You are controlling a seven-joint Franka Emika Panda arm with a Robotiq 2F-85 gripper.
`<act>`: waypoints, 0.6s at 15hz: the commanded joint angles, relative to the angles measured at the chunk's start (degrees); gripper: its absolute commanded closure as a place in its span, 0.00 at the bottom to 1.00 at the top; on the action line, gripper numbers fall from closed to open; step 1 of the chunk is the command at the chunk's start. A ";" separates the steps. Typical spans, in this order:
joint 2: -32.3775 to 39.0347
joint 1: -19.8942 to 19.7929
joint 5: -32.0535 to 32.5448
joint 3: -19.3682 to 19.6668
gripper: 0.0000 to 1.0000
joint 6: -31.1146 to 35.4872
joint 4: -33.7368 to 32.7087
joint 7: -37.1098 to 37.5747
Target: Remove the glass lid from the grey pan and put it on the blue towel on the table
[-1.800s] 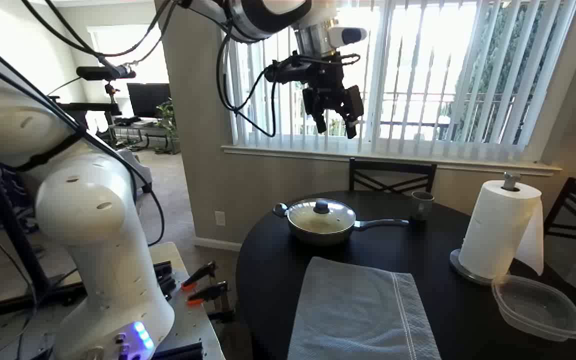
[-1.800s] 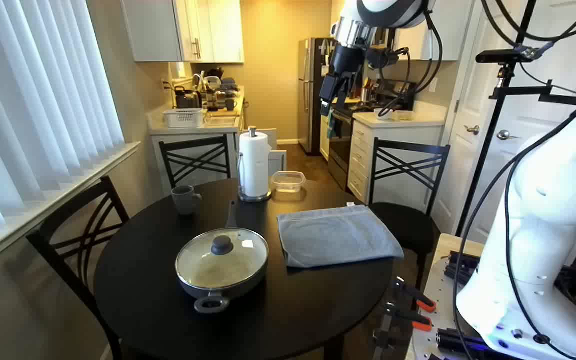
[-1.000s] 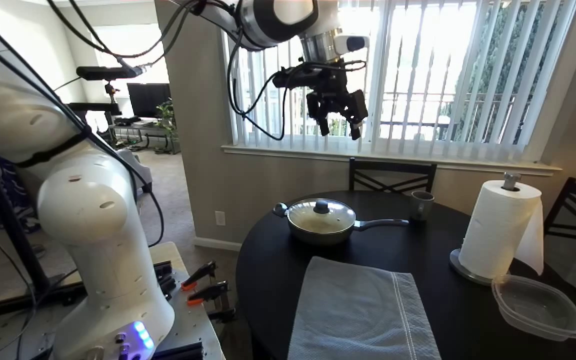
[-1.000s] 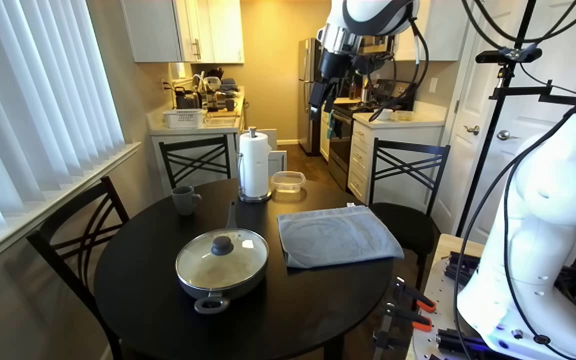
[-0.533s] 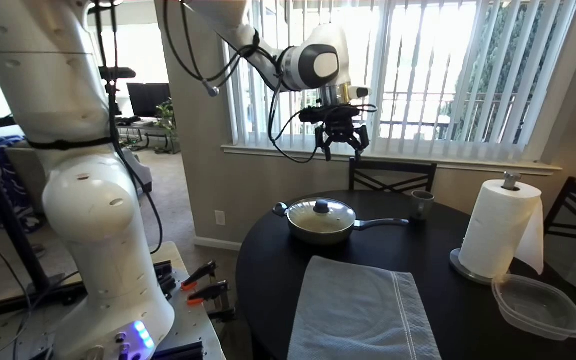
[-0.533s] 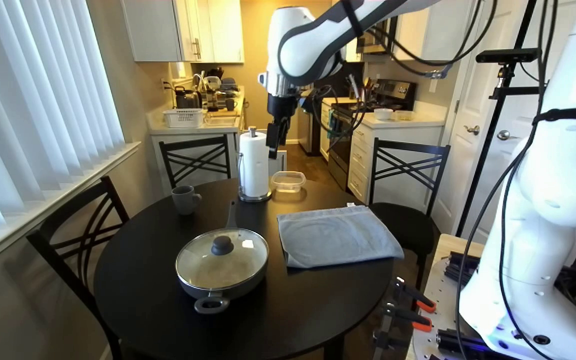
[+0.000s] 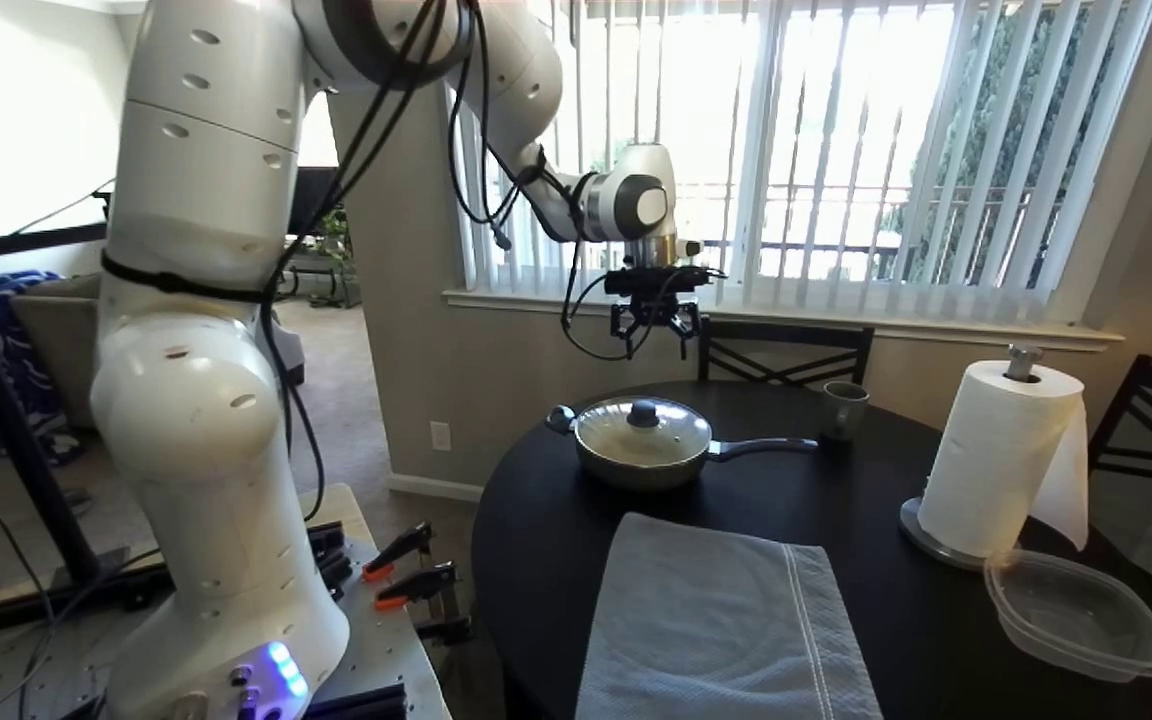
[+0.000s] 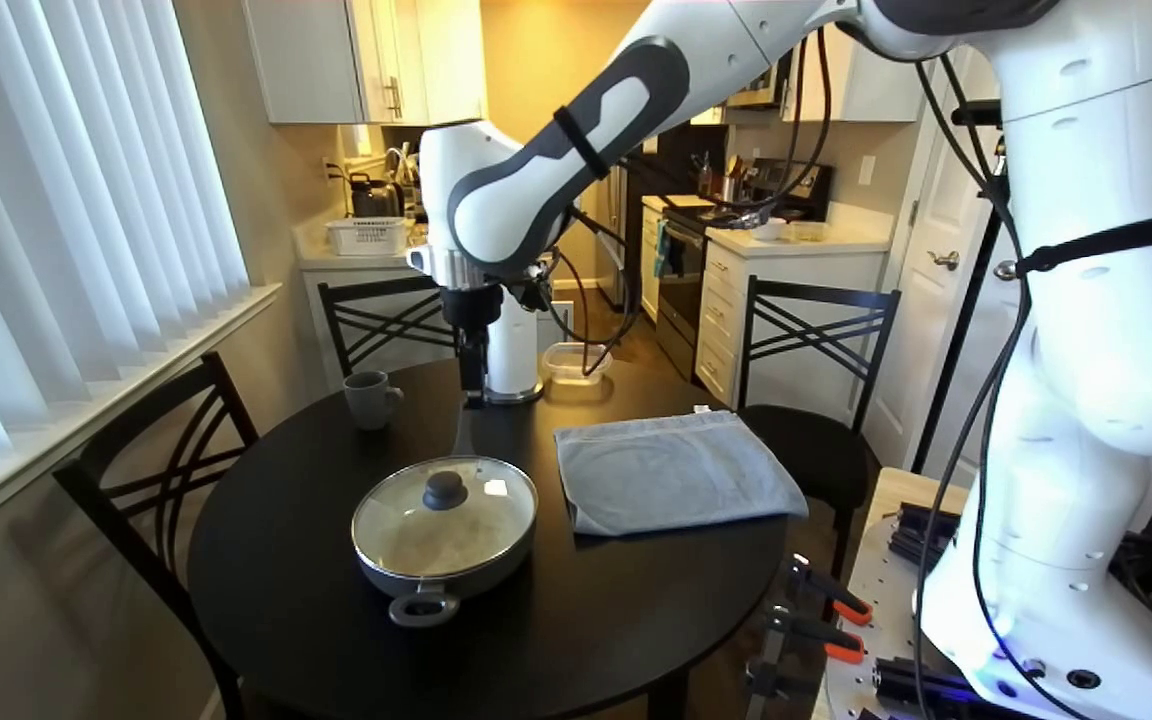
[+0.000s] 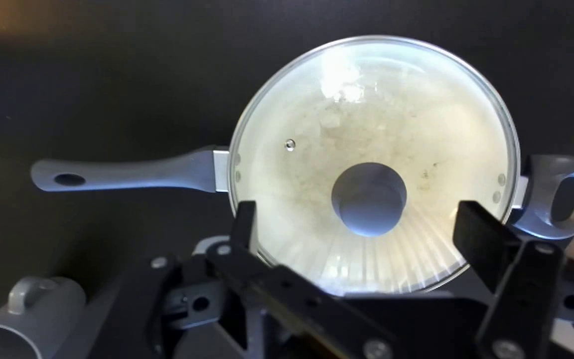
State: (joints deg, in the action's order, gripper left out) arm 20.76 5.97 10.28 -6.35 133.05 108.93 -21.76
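Glass lid point(image 9: 374, 152): one, round and clear, with thin metal rim; seated level on the grey pan point(image 7: 641, 480), which stands on the table point(image 8: 636, 610). Dark round knob point(image 9: 369, 199) at its centre; small metal vent point(image 9: 290, 145) off to one side. Pale inside of the pan visible through the glass, with glare on part of the surface.

Grey pan: shallow, round, upright; long handle point(image 9: 132, 174) on one side, loop handle point(image 9: 540, 197) opposite.

Table: round, dark top.

Blue towel point(image 8: 676, 472): one, pale grey-blue, fine ribbed texture, double stitching line near one edge; laid flat on the table beside the pan, the two apart.

Gripper point(image 7: 656, 348): one, black, pointing down from the white robot arm point(image 7: 186, 400) above the pan; fingers point(image 9: 481, 244) spread wide and apart from the lid. In the wrist view the knob appears framed between them.

Further pieces on the table: grey mug point(image 8: 368, 402), upright, near the end of the long handle; paper towel roll point(image 7: 996, 460), upright on a metal stand point(image 7: 926, 542); clear plastic container point(image 7: 1076, 615), just beside the roll.
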 commanded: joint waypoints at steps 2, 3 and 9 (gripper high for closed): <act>7.18 0.19 0.02 -0.98 0.00 -0.19 -7.36 -0.03; 8.58 0.14 0.10 -0.84 0.00 0.35 -8.41 0.26; 14.21 -0.63 -0.09 -0.94 0.00 3.24 -10.63 -0.42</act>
State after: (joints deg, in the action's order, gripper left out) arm 32.62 5.64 10.18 -6.99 135.27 99.64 -21.87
